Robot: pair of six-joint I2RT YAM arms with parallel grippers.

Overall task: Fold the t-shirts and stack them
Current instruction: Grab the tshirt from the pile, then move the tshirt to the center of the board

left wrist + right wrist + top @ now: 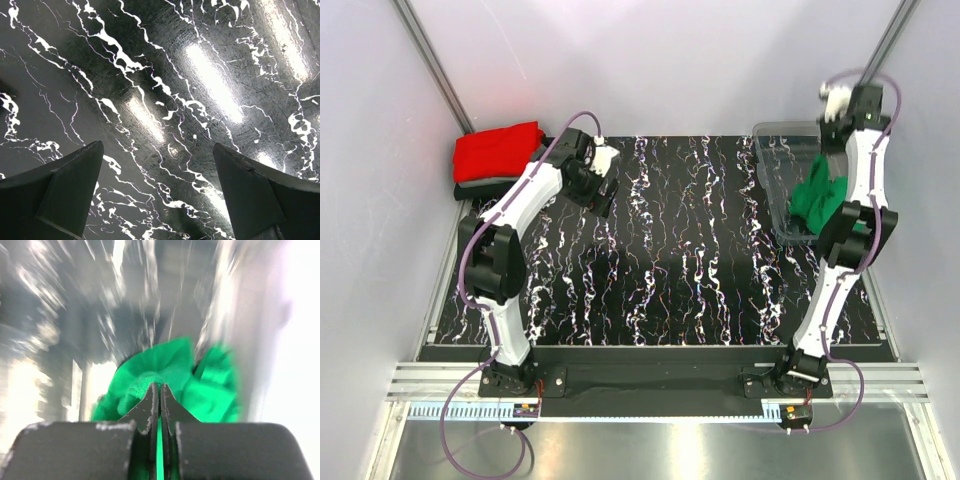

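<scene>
Bolted at the table near edge: 2 arm bases. Table far-left corner: red t-shirt on 1 dark t-shirt. Left gripper spread wide over bare table. Right gripper pinched on green t-shirt at table far-right, over clear bin.

Three t-shirts: two folded in a stack at the far left, one green and bunched at the far right.

The red t-shirt lies folded into a neat flat rectangle at the table's far left corner, resting on top of a dark t-shirt whose edge shows along its near side. The green t-shirt is unfolded and crumpled into a loose bundle over the clear bin at the far right; the right gripper pinches a fold of its cloth between closed fingers, with the fabric bulging out around the fingertips.
</scene>
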